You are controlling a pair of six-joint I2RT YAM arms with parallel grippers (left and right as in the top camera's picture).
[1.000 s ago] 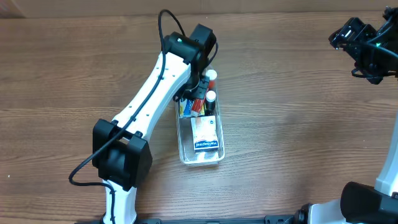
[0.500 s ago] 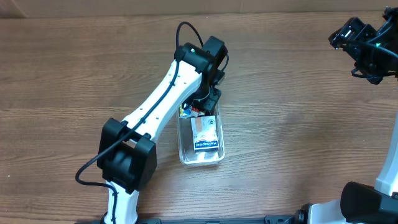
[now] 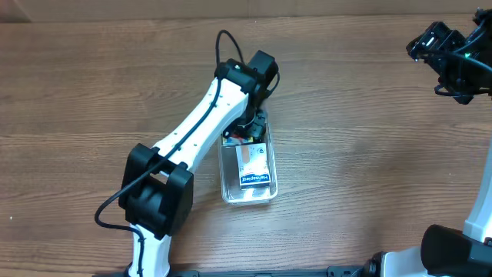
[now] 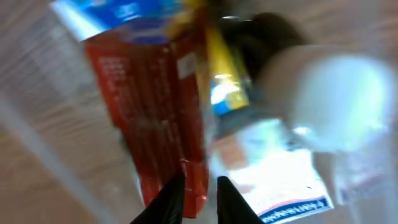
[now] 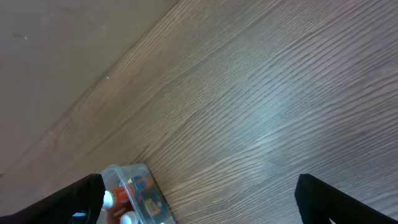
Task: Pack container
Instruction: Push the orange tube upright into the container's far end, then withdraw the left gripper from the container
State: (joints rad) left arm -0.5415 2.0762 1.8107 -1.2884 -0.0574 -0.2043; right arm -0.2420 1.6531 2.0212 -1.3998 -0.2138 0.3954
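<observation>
Wood-grain table [image 3: 369,169] carries one clear container [image 3: 224,185] at centre, one blue-and-white box [image 3: 254,165] in its near end; beyond, our left gripper [image 4: 196,186], fingers nearly together with nothing seen between, probably tamps one red box [image 4: 149,124] down; farthest, our right gripper [image 5: 199,202] gapes wide, empty, parked clear.

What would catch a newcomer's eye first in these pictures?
The white left arm reaches diagonally across the wooden table, its left gripper poised over the far end of the clear container. Inside lie a blue-and-white box at the near end and a red box farther back. The right gripper hangs open, far to the right.
</observation>
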